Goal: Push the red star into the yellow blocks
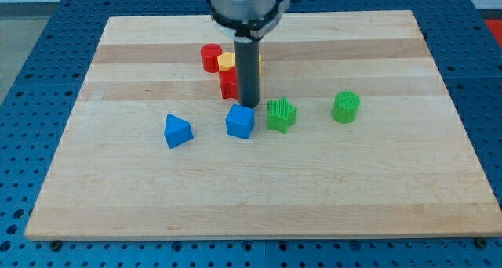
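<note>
The red star sits far of the tabletop's middle, partly hidden behind my rod, so its shape is hard to confirm; only a red body shows, touching or just near of a yellow block. A red cylinder stands just left of that yellow block, and a sliver of a second yellow block peeks out on the rod's right side. My tip rests just right of and slightly nearer than the red star, close to touching it, though I cannot tell whether there is contact. There are no fingers on this arm, only the rod, so nothing is open or clamped.

In my judgement the star already lies against the yellow cluster or very nearly so. To finish well, the tip should come round to the star's near side and press straight toward the far edge, centred on the red body so it does not spin off leftward past the red cylinder.

Close by on the near side, the blue cube sits just near of the tip, and the green star just to its right; both crowd the space needed to reposition and could get nudged. The blue triangular block lies farther left, and the green cylinder well apart on the right, neither in the way.
</note>
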`<state>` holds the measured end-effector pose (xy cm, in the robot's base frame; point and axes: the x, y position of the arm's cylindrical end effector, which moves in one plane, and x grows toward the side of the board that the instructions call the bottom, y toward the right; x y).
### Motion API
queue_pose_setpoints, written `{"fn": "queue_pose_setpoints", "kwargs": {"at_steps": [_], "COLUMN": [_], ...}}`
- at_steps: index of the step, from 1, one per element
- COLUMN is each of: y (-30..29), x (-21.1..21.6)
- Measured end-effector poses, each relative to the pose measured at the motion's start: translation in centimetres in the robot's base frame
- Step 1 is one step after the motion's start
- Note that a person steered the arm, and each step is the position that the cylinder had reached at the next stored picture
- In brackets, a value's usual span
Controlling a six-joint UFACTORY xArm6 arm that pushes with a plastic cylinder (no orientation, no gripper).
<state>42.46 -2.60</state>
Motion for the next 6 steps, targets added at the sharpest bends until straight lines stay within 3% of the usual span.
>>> {"fn": "queue_pose_setpoints", "kwargs": {"at_steps": [2, 4, 6], "y": [-5.3, -2.0, -2.4], "x": [-0.2, -1.9, -2.8]}}
